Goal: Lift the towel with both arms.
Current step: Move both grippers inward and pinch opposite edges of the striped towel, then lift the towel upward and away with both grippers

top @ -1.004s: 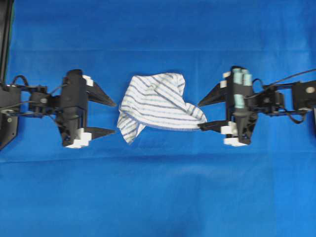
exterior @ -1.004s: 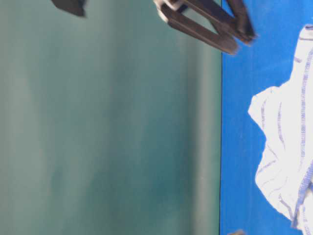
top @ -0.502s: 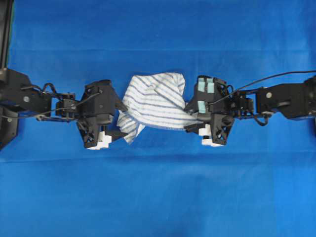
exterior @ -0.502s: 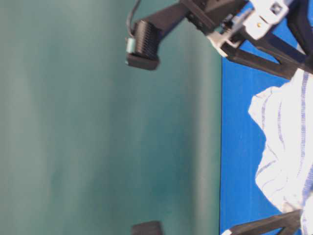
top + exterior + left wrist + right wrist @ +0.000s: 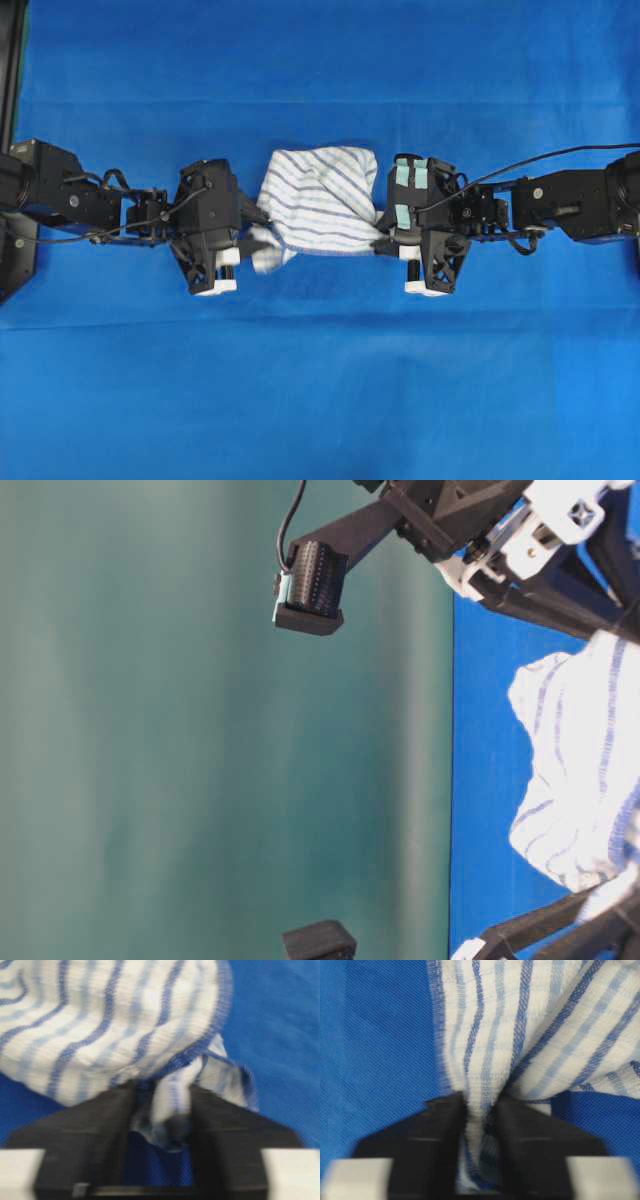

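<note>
Left grip, seen from the wrist: the left gripper (image 5: 167,1125) has its two black jaws drawn in on a bunched fold of the towel (image 5: 110,1025); cloth fills the narrow gap between them, so it has hold of the towel's edge.

Right grip, seen from the wrist: the right gripper (image 5: 480,1125) likewise has its jaws nearly together with a striped fold of the towel (image 5: 535,1025) pinched between them; the hem runs down into the gap.

Towel's place: in the overhead view the towel (image 5: 320,198) lies crumpled between the two grippers, on the blue sheet (image 5: 320,400), near the middle of the table. The left gripper (image 5: 248,228) meets its lower left corner and the right gripper (image 5: 385,235) its lower right corner.

Height: the towel's bulk appears to rest on the sheet; in the table-level view the towel (image 5: 580,770) sits against the blue surface with the arms' dark links at either end of it. Whether any part has left the sheet I cannot tell.

Done: both arms have reached the cloth and each has closed on a corner.

Left: the lift itself. Judging from how the cloth lies, both arms must now rise together, keeping the two pinches, until the towel hangs free of the sheet.

Backdrop: a plain green wall (image 5: 200,720) stands behind the table.
</note>
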`<state>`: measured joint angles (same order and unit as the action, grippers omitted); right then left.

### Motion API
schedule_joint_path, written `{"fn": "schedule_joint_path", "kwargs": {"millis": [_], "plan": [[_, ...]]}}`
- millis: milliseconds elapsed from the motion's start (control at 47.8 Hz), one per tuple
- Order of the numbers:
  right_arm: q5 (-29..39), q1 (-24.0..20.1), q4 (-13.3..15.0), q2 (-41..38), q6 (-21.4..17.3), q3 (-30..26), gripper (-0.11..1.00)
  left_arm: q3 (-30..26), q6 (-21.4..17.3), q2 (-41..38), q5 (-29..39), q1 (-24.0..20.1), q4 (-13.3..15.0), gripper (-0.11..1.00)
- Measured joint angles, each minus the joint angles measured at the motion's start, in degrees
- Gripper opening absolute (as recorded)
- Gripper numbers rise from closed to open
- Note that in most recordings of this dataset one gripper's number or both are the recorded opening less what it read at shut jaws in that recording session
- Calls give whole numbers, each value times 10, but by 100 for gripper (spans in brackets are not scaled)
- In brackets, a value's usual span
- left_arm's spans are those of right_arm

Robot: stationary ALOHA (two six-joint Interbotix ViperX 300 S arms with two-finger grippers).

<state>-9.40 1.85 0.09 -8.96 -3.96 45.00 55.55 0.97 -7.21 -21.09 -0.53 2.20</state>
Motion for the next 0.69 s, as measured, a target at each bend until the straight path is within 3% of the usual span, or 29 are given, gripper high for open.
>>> {"fn": "schedule_joint_path", "kwargs": {"millis": [42,84,335,481,690], "plan": [[0,0,0,1,0,0,3,0,0,0,7,1,0,10],[0,0,0,1,0,0,2,-1,0,1,11,0,0,6],[36,1,-1,43,-12,0,2,-11,24,40,57,3,2,6],[80,1,-1,102,-15,-10,2,-31,61,114,127,4,2,6],[140,7,0,195,-15,-33,2,-76,64,215,230,3,2,6]]}}
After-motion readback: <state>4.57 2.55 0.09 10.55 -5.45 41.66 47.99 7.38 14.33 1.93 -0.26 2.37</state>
